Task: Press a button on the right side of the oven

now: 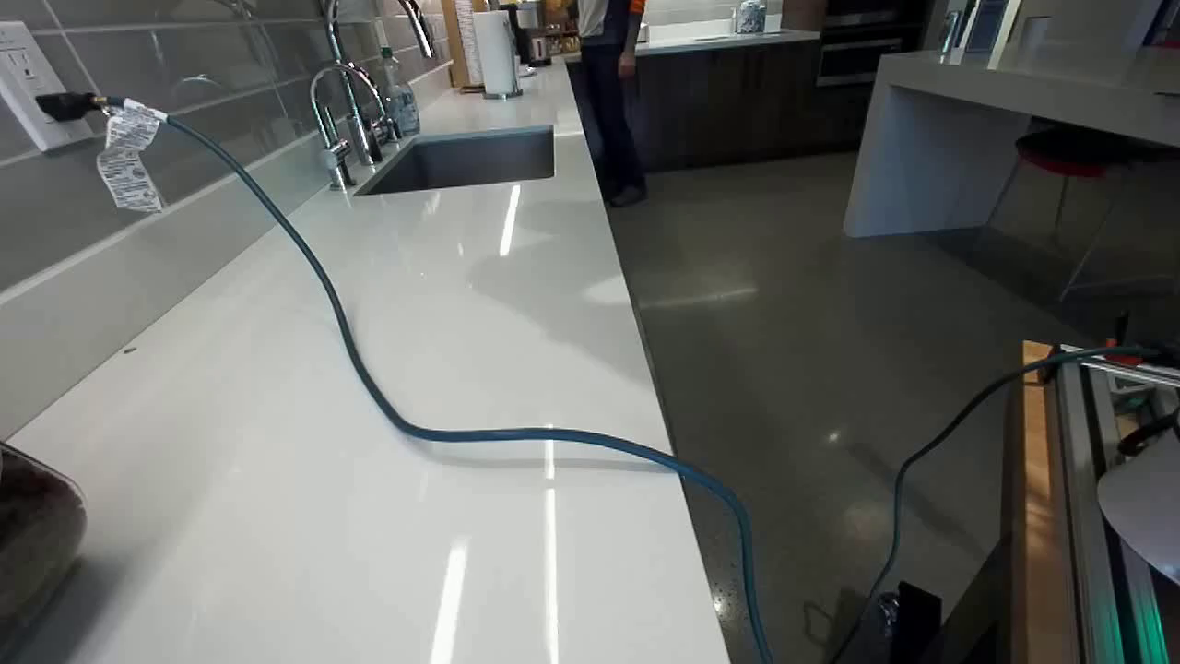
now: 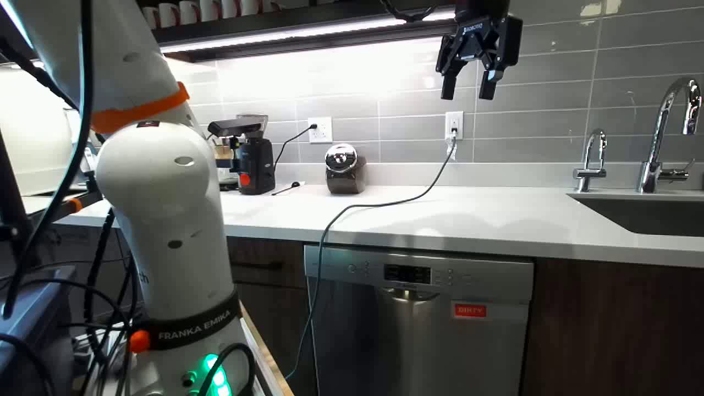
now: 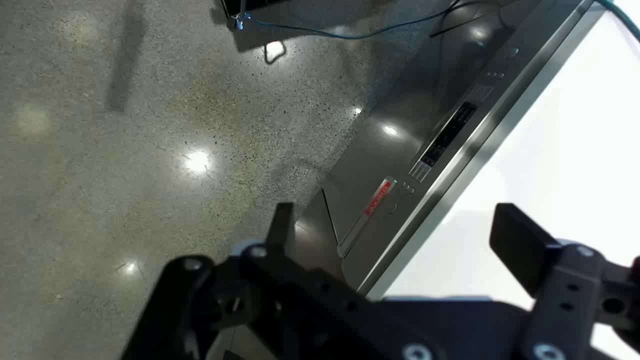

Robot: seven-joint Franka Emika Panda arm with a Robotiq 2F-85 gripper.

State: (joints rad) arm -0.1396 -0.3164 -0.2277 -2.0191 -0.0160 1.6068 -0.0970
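Note:
A stainless steel appliance (image 2: pixel 379 330), which looks like a dishwasher, is built in under the counter. Its top panel has a dark display (image 2: pixel 407 274) and small round buttons (image 2: pixel 450 276) to the right of it. A red DIRTY label (image 2: pixel 470 311) sits below these buttons. In the wrist view the same buttons (image 3: pixel 408 187) show beside the label, between the finger tips. My gripper (image 2: pixel 467 91) is open and empty, high above the counter and apart from the appliance. It also shows in the wrist view (image 3: pixel 395 220). It is out of sight in the exterior view along the counter.
A white countertop (image 2: pixel 495 206) lies above the appliance. A blue-green cord (image 2: pixel 352 207) runs from a wall outlet over the counter edge, across the panel's left end. A sink (image 2: pixel 654 217), a steel-lidded jar (image 2: pixel 345 168) and a lit shelf (image 2: pixel 308 36) are near. A person (image 1: pixel 608 101) stands far back.

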